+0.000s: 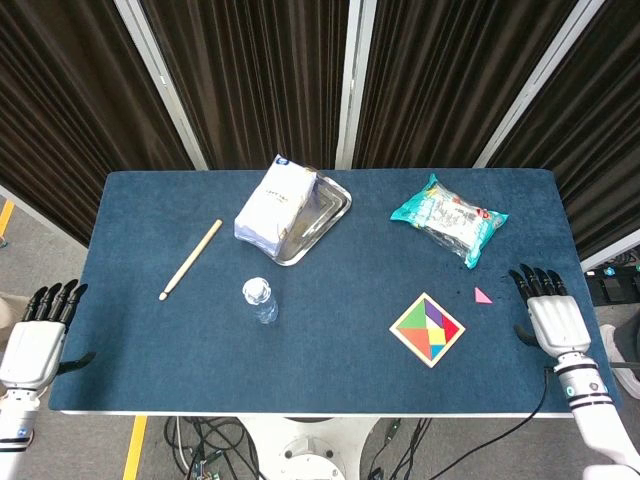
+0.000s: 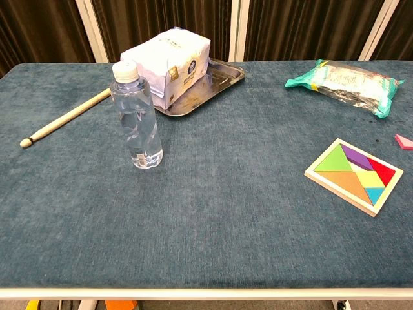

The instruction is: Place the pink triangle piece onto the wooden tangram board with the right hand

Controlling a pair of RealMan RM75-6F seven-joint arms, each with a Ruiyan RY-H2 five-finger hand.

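Pink triangle piece (image 1: 483, 295) on table, near open right hand (image 1: 553, 320), apart

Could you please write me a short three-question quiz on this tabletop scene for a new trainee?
1. True or false: the small pink triangle piece already lies on the square wooden tangram board.
2. Multiple choice: what rests partly on the shiny metal tray? A) clear plastic water bottle B) white paper bag C) wooden drumstick
3. Fill in: the right hand, fingers apart, holds ____.

Key
1. False: it lies on the blue cloth table, apart from the board, between it and the right hand.
2. B.
3. Nothing; it hovers at the table's right edge. The left hand is likewise empty.
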